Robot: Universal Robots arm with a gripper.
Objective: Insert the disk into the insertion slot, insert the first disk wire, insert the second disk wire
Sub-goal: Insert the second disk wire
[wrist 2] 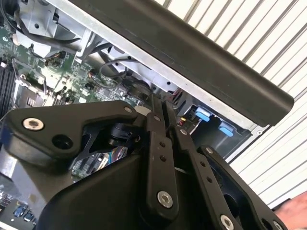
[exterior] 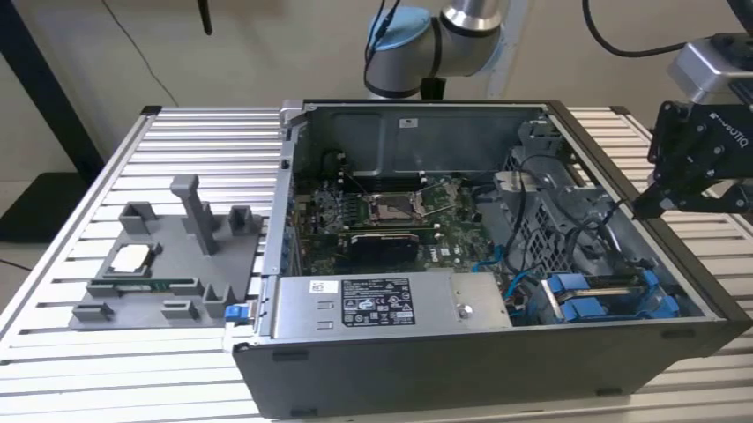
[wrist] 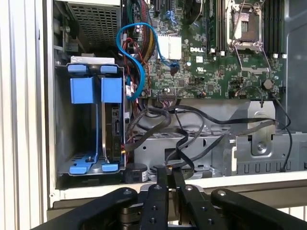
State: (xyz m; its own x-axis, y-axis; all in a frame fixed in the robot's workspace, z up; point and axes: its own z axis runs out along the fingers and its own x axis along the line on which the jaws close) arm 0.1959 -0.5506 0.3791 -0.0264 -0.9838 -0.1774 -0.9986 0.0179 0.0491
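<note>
My black gripper (exterior: pixel 646 209) hangs over the computer case's wall on the exterior view's right, close by the cables. Its fingers almost meet tip to tip in both wrist views (wrist 2: pixel 163 108) (wrist: pixel 169 171), shut on something thin, most likely a black cable. The insertion slot (exterior: pixel 598 300) (wrist: pixel 91 124) is a grey bay with blue rails in the case's near corner on that side. A dark disk edge (wrist: pixel 115 127) stands in one of its compartments, between the blue tabs. A blue wire (wrist: pixel 136 52) loops from the motherboard beside the bay. Black wires (wrist: pixel 192 127) lie loose over the metal bracket.
The silver power-supply box (exterior: pixel 383 304) fills the case's front. The motherboard (exterior: pixel 389 211) lies behind it. A grey fixture (exterior: pixel 159 260) holding small parts sits on the slatted table (exterior: pixel 176 132) at the exterior view's left. The arm's base (exterior: pixel 436 44) rises behind the case.
</note>
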